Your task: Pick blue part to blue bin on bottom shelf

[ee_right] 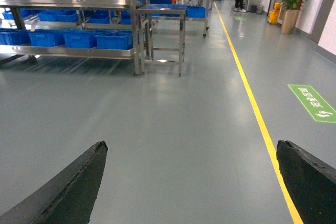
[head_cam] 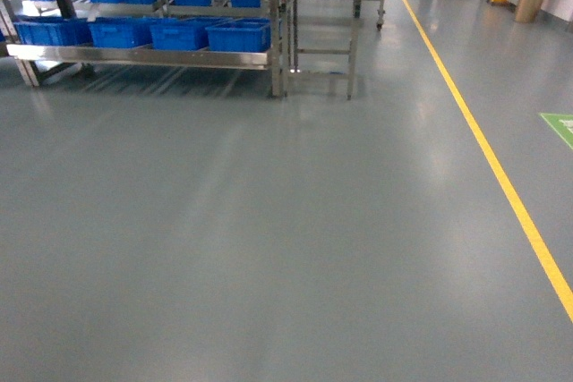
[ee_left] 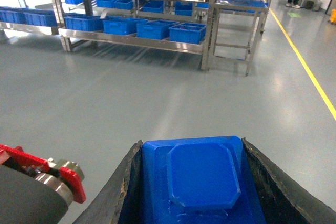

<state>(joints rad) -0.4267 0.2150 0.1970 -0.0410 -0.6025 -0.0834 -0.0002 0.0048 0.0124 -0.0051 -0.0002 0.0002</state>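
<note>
The left gripper point(ee_left: 191, 182) is clamped on the blue part point(ee_left: 202, 174); the right gripper point(ee_right: 191, 182) stands apart, empty. Keep that grip firm while driving toward the bottom shelf point(ee_left: 131, 40) and blue bins point(ee_left: 187, 32) far ahead.

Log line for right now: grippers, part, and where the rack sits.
left gripper: shut on blue part | right gripper: open, empty | bottom shelf: ahead-left, across bare floor, blue bins on it | part not yet placed
</note>
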